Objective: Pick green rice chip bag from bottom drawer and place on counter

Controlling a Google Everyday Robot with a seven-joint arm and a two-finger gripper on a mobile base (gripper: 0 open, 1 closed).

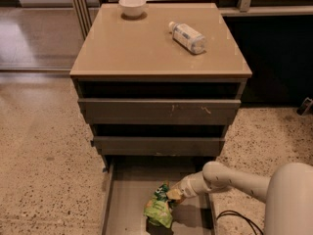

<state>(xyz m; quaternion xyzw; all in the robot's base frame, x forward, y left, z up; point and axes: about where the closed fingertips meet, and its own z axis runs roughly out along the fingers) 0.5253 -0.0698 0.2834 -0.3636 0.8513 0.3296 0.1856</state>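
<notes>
The green rice chip bag point(158, 208) hangs crinkled from my gripper just above the grey floor of the pulled-out bottom drawer point(128, 199), near its middle. My gripper point(174, 195) reaches down into the drawer from the right and is shut on the bag's upper right end. The white forearm point(230, 179) runs from it to the lower right. The tan counter point(132, 43) tops the cabinet above.
A clear plastic bottle point(188, 37) lies on its side at the counter's back right. A white bowl point(132, 6) stands at its back left. The two upper drawers point(156, 111) stick out slightly above the bottom drawer. A black cable point(234, 219) lies on the floor at right.
</notes>
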